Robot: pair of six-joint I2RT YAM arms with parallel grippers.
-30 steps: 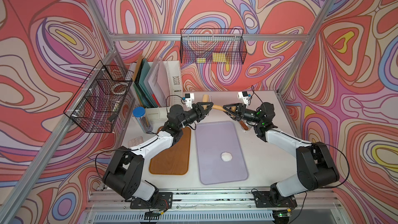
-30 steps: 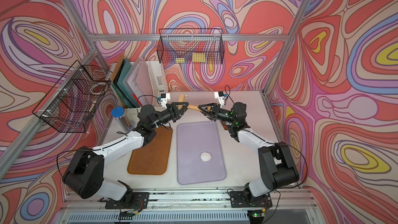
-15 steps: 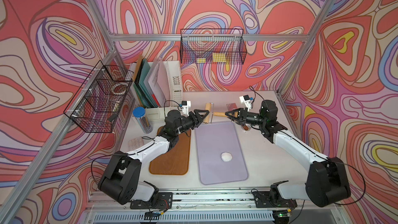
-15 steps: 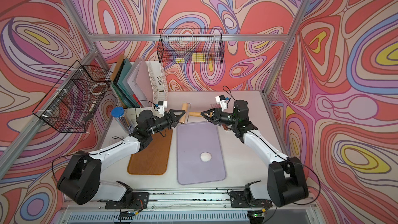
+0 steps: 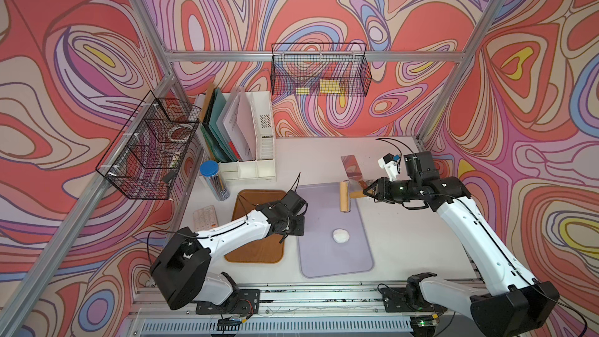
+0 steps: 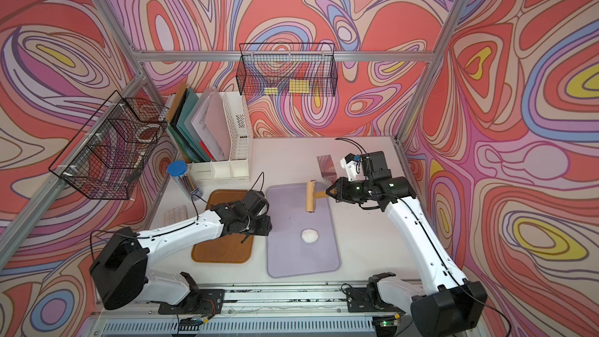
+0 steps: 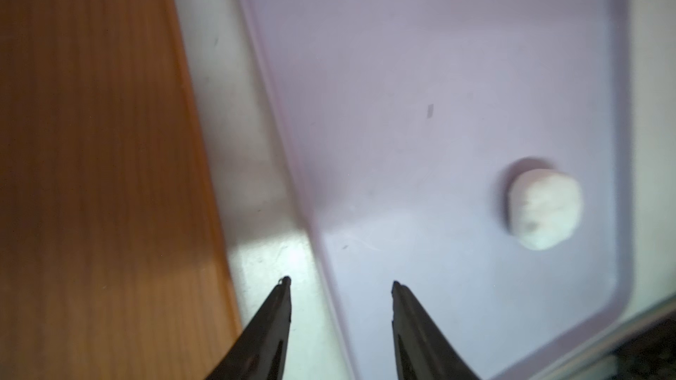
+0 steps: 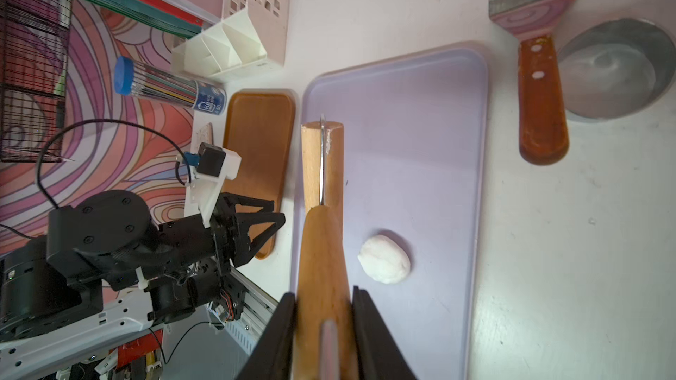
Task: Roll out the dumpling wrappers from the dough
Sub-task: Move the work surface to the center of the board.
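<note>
Gripping roller (image 5: 344, 196) handle with right end effector (image 5: 368, 192) clamped tight, poised over purple tray (image 5: 324, 264) beyond dough (image 5: 341, 236) for rolling. Lowering left end effector (image 7: 340, 283) part-open, empty, beside tray edge, now closing.

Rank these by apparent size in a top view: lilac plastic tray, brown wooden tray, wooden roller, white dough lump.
1. Lilac plastic tray.
2. Brown wooden tray, partly hidden under the left arm, yet clearly smaller.
3. Wooden roller.
4. White dough lump, smallest.
</note>
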